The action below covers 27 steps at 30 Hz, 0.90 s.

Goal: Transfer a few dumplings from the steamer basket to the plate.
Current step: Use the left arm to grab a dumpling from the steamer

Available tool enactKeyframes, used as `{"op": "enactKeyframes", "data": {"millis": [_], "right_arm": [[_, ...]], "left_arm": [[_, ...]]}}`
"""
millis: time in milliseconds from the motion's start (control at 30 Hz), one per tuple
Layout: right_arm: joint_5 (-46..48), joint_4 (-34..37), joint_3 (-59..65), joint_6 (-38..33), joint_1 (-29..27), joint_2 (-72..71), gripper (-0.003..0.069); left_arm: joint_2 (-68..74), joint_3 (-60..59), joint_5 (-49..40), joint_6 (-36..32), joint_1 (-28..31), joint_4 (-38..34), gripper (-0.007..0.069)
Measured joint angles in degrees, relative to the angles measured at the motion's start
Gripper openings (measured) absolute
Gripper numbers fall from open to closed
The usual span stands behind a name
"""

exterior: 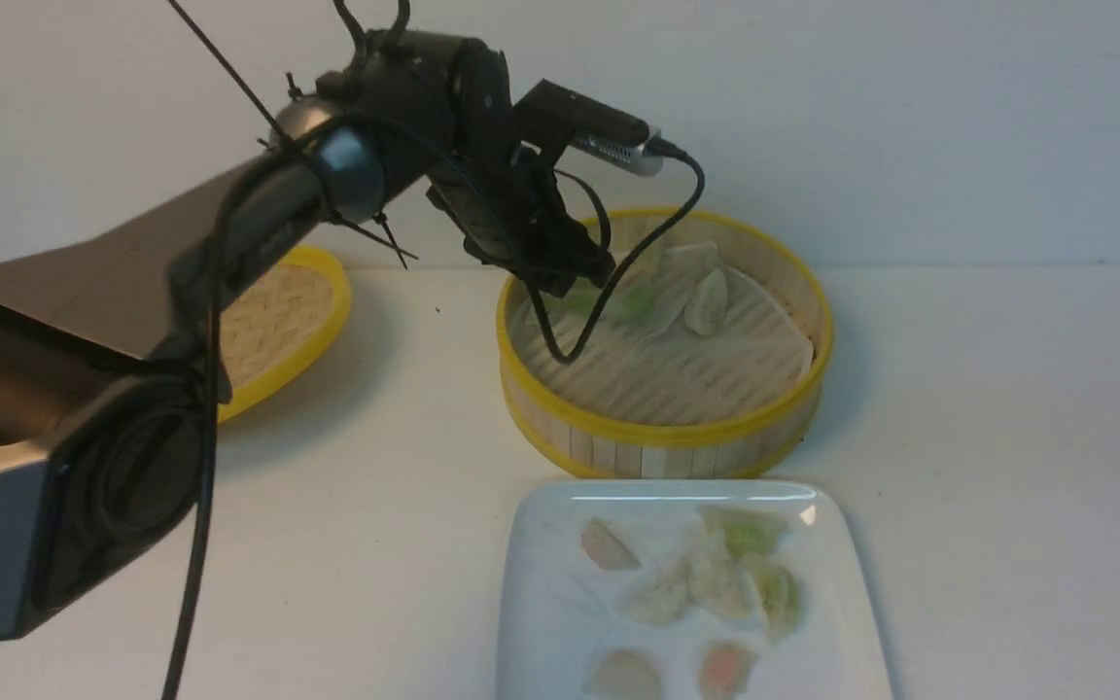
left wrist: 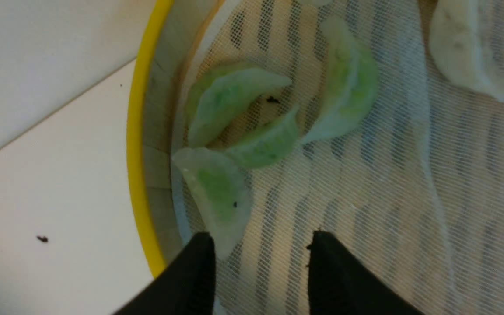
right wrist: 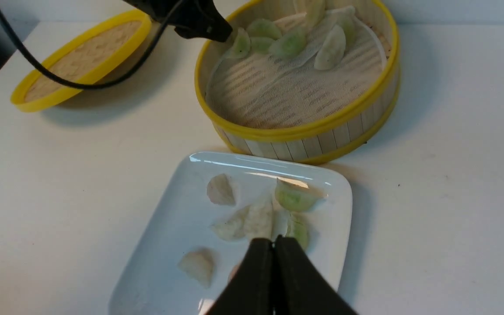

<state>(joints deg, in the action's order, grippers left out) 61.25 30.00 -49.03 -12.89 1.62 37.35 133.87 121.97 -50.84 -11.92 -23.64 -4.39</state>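
**Dumplings.** The nearest green dumpling (left wrist: pixel 215 192) lies on the mesh liner (left wrist: pixel 365 197), hard against the steamer basket (left wrist: pixel 140 131) wall. Its tip is just beside one finger of the left gripper (left wrist: pixel 260 245), not centred in the gap. Two more green ones sit just ahead of the fingertips, touching each other. A fourth green one and a whitish dumpling (left wrist: pixel 466 52) lie farther ahead, toward the other finger's side.

**Left gripper.** The jaws stand apart and hold nothing; only liner shows between them. Judgement: they are spread for a pick from this cluster. The wall leaves little room for the outer finger, so the dumpling against it looks awkward to straddle.

**Left arm.** It reaches forward and inward. The wrist is pitched steeply down and the fingers dip inside the basket rim at its far-left side. The wrist-camera cable (exterior: pixel 618 282) hangs in a loop over the liner.

**Plate.** The plate (right wrist: pixel 160 245) sits on the table (exterior: pixel 1007 437) behind the left gripper, on the robot's side of the basket. It already carries several dumplings: whitish, green and one pinkish. The task looks well along.

**Right gripper.** The right gripper (right wrist: pixel 274 243) hangs short of the plate, on the robot's side, with its jaws pressed together and empty. It appears parked clear of the basket.

**Lid.** The lid (exterior: pixel 278 311) lies beneath the left arm.
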Motion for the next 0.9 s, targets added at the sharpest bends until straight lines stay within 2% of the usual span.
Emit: {"op": "enactKeyframes", "data": {"millis": [333,500,667,900], "right_arm": [[0.00,0.06,0.00,0.21,0.00,0.00,-0.0015],[0.13,0.06,0.00,0.71,0.00,0.00,-0.0015],[0.19,0.06,0.00,0.84,0.00,0.00,-0.0015],[0.58,0.06,0.00,0.84,0.00,0.00,-0.0015]], "left_arm": [[4.18,0.01,4.03,-0.37,-0.70,3.00,0.0302],[5.56,0.24,5.40,0.01,-1.97,7.82,0.0302],[6.16,0.31,6.33,5.06,-2.79,15.20,0.0302],[6.59,0.31,6.41,7.44,-3.31,21.17,0.0302]]}}
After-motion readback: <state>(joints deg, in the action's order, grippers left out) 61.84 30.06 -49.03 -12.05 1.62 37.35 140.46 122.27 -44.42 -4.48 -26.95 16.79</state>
